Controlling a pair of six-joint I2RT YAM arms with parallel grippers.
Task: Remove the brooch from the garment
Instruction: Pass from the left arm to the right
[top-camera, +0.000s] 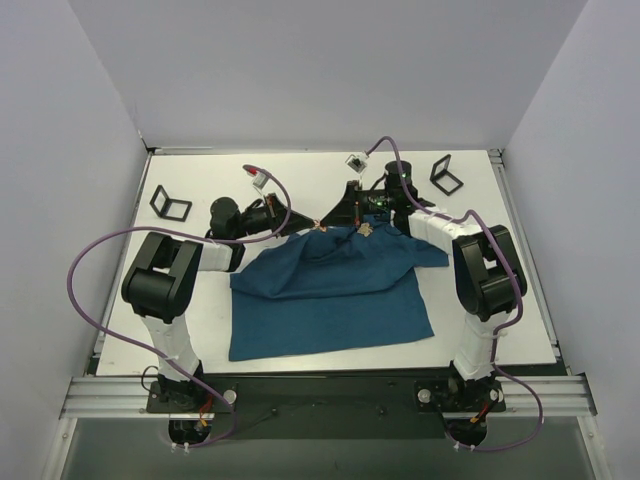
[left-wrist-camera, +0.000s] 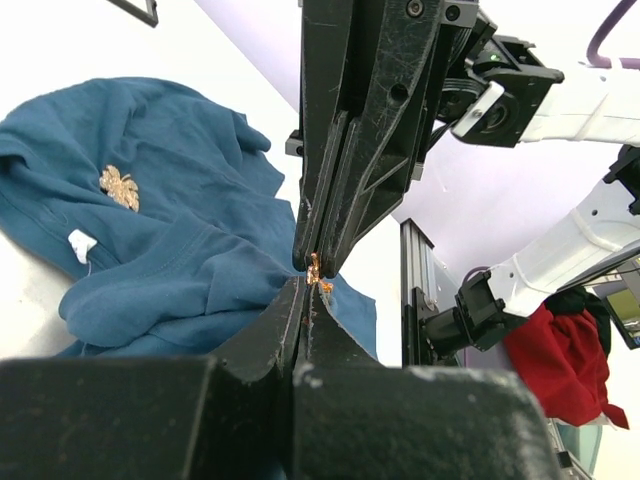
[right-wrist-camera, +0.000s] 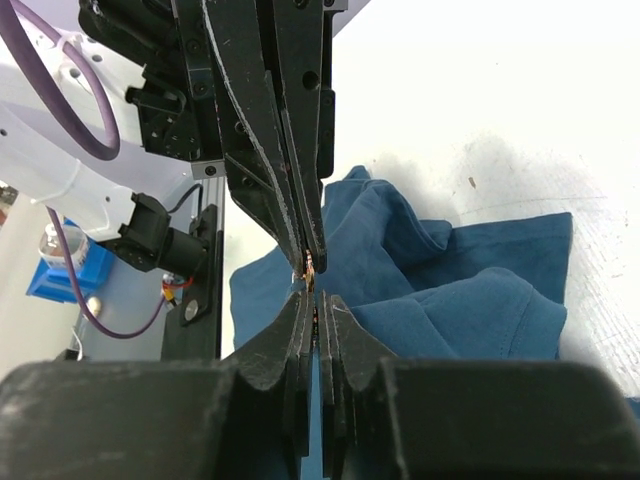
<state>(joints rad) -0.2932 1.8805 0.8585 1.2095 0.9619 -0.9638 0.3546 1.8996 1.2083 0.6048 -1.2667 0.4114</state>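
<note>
The garment (top-camera: 330, 290), a dark teal T-shirt, lies crumpled mid-table, its far edge drawn up toward the grippers. My left gripper (top-camera: 313, 224) and right gripper (top-camera: 327, 224) meet tip to tip above that edge. Between them sits the brooch (left-wrist-camera: 317, 272), a tiny gold-orange bit. In the left wrist view my left gripper (left-wrist-camera: 308, 287) is shut under it and the right gripper (left-wrist-camera: 318, 260) is clamped from above. In the right wrist view the right gripper (right-wrist-camera: 317, 300) is closed to a sliver on the brooch (right-wrist-camera: 311, 268). A separate gold flower-like ornament (left-wrist-camera: 118, 187) lies on the garment (left-wrist-camera: 170, 240).
Black square frames stand at the back left (top-camera: 170, 204) and back right (top-camera: 446, 174). A small white tag (left-wrist-camera: 80, 245) shows on the shirt. Purple cables loop over both arms. White walls close in the table on three sides.
</note>
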